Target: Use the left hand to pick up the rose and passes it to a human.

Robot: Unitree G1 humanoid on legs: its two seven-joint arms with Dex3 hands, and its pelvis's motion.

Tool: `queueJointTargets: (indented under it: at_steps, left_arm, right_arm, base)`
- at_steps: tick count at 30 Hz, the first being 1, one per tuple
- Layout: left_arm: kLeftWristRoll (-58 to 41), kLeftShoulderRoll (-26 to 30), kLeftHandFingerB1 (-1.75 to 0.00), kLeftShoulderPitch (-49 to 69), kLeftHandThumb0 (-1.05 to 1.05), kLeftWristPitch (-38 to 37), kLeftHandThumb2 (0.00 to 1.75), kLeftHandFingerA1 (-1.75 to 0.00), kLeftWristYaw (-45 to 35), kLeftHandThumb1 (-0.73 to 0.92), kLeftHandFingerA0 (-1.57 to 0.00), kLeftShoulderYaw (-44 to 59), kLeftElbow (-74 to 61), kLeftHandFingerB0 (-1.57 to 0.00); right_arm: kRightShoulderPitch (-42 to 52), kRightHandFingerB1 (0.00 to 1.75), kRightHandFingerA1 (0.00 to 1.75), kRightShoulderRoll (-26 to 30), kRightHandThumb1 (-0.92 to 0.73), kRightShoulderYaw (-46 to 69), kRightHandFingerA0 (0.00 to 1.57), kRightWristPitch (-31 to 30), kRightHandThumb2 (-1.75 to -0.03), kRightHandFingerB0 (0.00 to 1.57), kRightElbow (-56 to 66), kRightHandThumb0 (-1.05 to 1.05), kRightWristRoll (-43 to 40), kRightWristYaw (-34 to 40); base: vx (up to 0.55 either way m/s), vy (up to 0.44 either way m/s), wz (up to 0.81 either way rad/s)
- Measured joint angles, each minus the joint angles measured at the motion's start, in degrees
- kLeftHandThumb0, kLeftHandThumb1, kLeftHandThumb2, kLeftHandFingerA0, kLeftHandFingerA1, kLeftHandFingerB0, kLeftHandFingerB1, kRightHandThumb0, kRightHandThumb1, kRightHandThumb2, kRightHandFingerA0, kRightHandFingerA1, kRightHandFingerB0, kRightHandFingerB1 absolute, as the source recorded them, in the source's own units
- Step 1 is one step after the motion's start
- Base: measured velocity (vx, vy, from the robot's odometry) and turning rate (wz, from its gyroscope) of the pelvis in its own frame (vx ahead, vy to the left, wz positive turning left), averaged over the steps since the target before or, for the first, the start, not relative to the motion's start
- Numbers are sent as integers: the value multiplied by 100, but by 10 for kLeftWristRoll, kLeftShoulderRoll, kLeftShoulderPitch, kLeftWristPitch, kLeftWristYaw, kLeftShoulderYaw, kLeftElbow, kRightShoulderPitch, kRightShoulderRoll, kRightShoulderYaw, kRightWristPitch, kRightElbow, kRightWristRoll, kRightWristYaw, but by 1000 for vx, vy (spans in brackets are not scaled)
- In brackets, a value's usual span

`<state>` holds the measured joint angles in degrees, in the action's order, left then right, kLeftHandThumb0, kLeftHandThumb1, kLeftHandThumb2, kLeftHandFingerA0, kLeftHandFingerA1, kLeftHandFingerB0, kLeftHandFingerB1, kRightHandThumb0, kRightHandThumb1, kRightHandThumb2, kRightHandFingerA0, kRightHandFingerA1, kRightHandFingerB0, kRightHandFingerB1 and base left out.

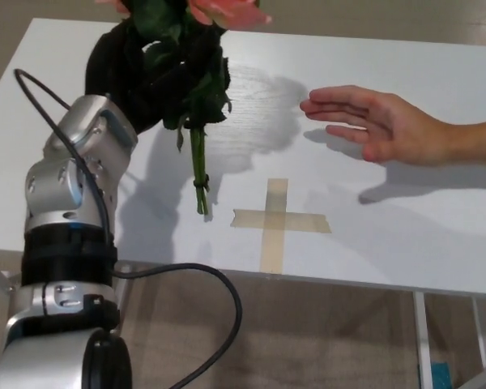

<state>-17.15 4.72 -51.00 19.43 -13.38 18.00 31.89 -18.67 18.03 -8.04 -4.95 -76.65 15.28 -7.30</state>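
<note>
My left hand [134, 69] is raised above the left part of the white table [405, 235] and is shut on the rose [196, 97]. The pink bloom is cut off by the top edge of the picture. Dark green leaves cover my fingers, and the green stem hangs down towards the table, its tip just left of the tape cross. A person's hand [381, 121] reaches in from the right, fingers held flat and pointing at the rose, a short gap away from the leaves. My right hand does not show.
A cross of beige tape [274, 220] lies near the table's front edge. A black cable [186, 275] loops from my left forearm down below the table. The table's front edge runs across the lower part of the picture.
</note>
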Motion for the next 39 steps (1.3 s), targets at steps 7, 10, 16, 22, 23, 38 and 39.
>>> queueJointTargets:
  at_steps: [7,10,16,22,23,38,39]
  left_arm:
    - [-1,-36,-110,-6,-14,2,69,-148,0,84,-106,-29,-1,-80]
    - [-1,-58,-111,-16,-14,2,68,-149,0,84,-104,-41,-1,-79]
    - [-3,-93,-109,-15,-14,6,68,-149,4,85,-103,-61,-27,-79]
    - [-3,-98,-108,-15,-14,6,69,-151,4,84,-103,-70,-19,-80]
    - [-3,-98,-108,-15,-14,5,69,-151,4,84,-103,-71,-17,-80]
    - [-3,-105,-107,-16,-16,-27,74,-149,21,80,-105,-110,21,-83]
    - [-3,-105,-107,-16,-16,-28,74,-149,22,80,-105,-113,21,-83]
  right_arm:
    - [4,35,40,-7,-73,0,59,1,-62,45,0,-37,0,0]
    - [3,35,40,-7,-73,0,58,2,-62,45,0,-37,0,-2]
    - [13,35,40,-6,-73,-3,58,6,-62,45,-1,-37,0,-3]
    - [18,36,40,-6,-74,-5,58,7,-62,46,-1,-37,1,-2]
    - [19,36,40,-6,-74,-5,58,7,-62,46,-1,-37,1,-2]
    - [19,36,40,-9,-74,-12,59,7,-62,46,-1,-37,1,2]
    - [19,36,40,-9,-74,-13,59,7,-62,46,-1,-37,1,2]
  base:
    - [0,0,0]
    - [0,0,0]
    - [0,0,0]
    - [0,0,0]
    - [0,0,0]
    - [0,0,0]
    - [0,0,0]
